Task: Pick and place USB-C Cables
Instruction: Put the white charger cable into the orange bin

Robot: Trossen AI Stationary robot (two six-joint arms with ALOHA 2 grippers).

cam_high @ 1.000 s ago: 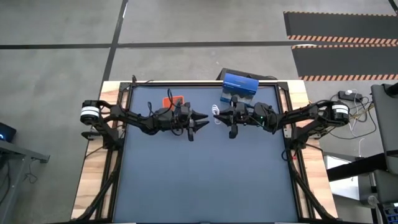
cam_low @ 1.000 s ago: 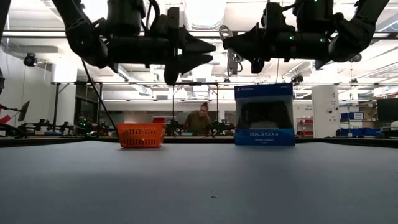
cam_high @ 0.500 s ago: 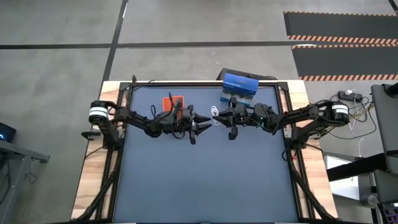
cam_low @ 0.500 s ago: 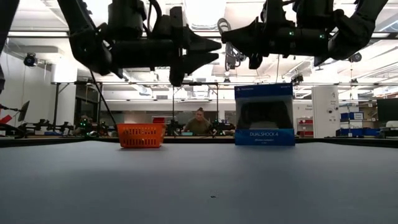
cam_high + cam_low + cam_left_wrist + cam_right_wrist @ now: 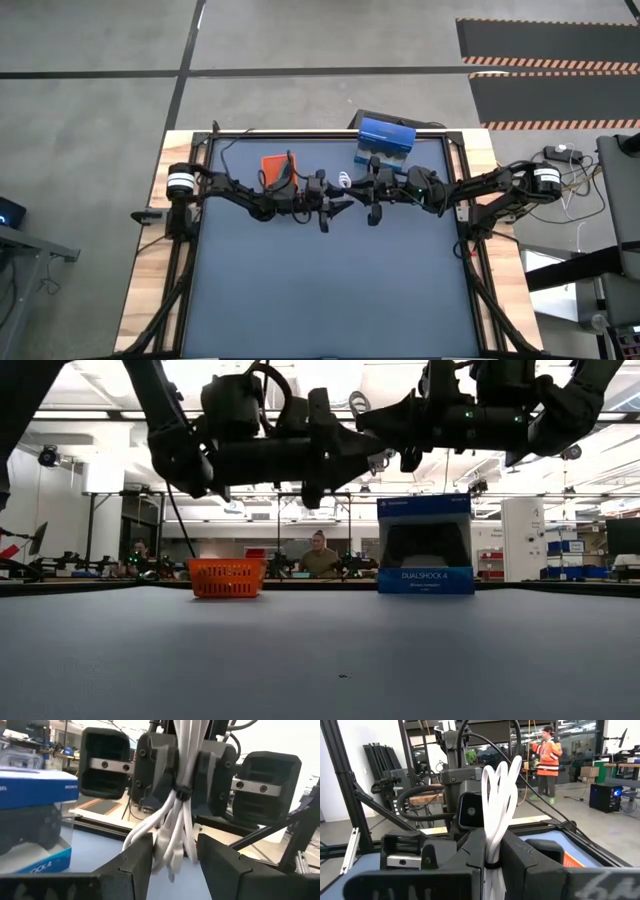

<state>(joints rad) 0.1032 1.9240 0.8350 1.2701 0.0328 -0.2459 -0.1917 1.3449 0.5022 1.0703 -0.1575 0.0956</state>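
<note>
A white USB-C cable (image 5: 497, 795), folded into a bundle and bound by a tie (image 5: 182, 795), stands upright above the middle of the mat in my right gripper (image 5: 492, 847), which is shut on it (image 5: 346, 181). My left gripper (image 5: 172, 857) faces it from the table's left, open, with one finger on each side of the cable's hanging ends (image 5: 167, 851). Whether those fingers touch the ends, I cannot tell. In the high view my left gripper (image 5: 347, 204) sits just left of my right gripper (image 5: 352, 187). My right gripper pinches the white cable bundle between its two fingers at its middle (image 5: 492, 855), close to the tie. The fingers (image 5: 520, 855) lie level, coming from the table's right, across the bundle. The cable is upright and clear of the mat, loops (image 5: 500, 775) above, ends below.
An orange basket (image 5: 277, 167) stands at the far left of the mat, also in the low view (image 5: 227, 577). A blue box (image 5: 385, 138) stands at the far edge, right of centre (image 5: 425, 545). People stand in the room behind (image 5: 320, 555).
My left gripper has gone toward the table's right and a little down, closing in on my right gripper until its open fingers flank the white cable's hanging ends. The cable has kept still.
</note>
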